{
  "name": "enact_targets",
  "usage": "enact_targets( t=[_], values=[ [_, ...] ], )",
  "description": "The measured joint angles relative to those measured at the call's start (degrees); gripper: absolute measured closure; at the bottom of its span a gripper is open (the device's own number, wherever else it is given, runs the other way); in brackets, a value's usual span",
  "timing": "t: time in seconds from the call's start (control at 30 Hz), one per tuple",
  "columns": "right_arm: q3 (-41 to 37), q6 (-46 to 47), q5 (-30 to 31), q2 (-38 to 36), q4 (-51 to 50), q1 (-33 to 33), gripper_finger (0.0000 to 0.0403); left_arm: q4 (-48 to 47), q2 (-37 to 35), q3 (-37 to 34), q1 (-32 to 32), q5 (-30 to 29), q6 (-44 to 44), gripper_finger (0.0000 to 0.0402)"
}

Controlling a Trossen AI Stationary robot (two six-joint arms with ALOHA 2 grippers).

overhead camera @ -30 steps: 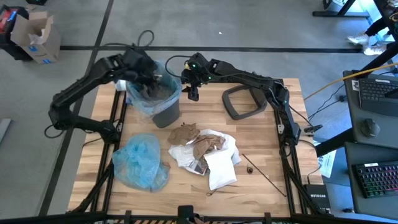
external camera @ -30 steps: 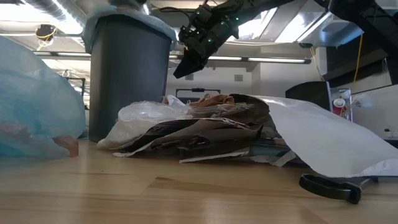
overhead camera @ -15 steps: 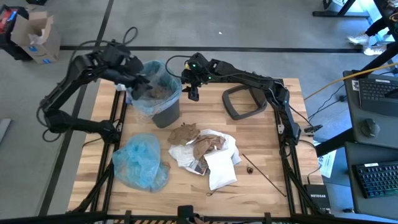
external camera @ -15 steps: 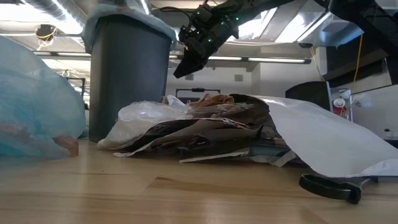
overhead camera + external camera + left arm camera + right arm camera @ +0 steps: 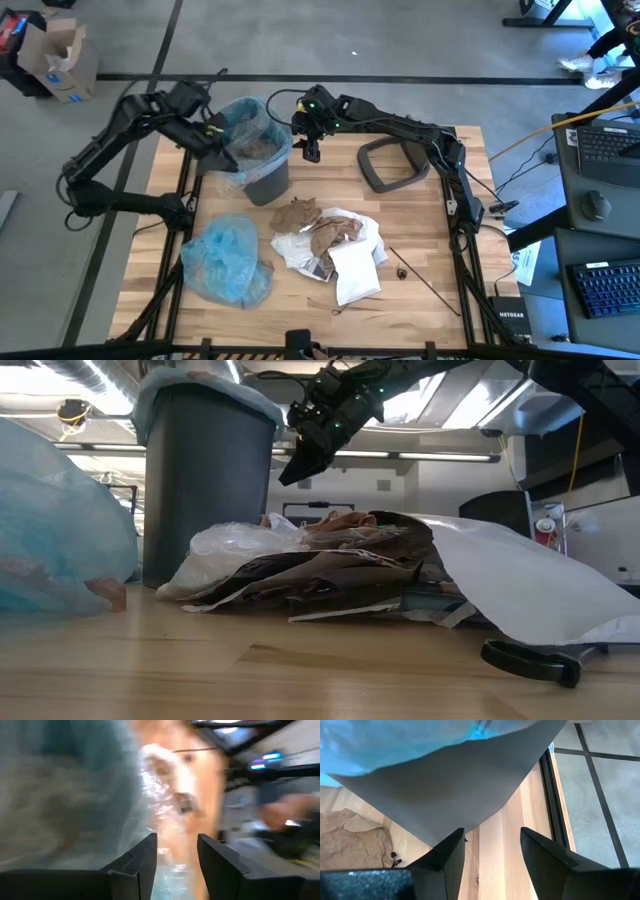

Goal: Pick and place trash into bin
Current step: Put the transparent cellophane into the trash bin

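high view, grey bin (image 5: 262,178), blue liner (image 5: 228,160), brown paper inside

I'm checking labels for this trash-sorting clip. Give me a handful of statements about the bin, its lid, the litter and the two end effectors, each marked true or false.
1. The bin stands upright with its blue liner in place. True.
2. The grey lid sits on the bin. False: it lies on the table, on the right arm's side of the bin.
3. The litter pile is still on the table. True.
4. The right end effector holds a brown paper. False: its fingers are open and empty, beside the bin.
5. The left end effector is open and empty beside the bin's rim. True.
6. The loose blue bag lies inside the bin. False: it lies on the table.
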Motion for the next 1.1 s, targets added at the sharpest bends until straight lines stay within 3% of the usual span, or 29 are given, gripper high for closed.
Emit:
enact_targets(
  t=[0.17,0.27,0.8,1.1],
  values=[
    [0.0,0.0,0.0,0.0,-0.01,0.0,0.0219,6.75,0.96,-1.4,-0.01,-17.33,1.18,0.0277],
    [0.0,-0.01,-0.01,0.0,0.0,0.0,0.0219,11.77,1.8,-1.46,0.02,-22.83,1.68,0.0279],
    [0.0,0.31,0.0,0.0,-0.03,0.0,0.0219,10.87,18.65,-1.57,0.02,-29.69,8.79,0.0279],
    [0.0,0.35,0.0,-0.02,-0.14,-0.04,0.0219,11.88,24.06,-1.57,0.02,-32.86,10.14,0.0279]
  ],
)
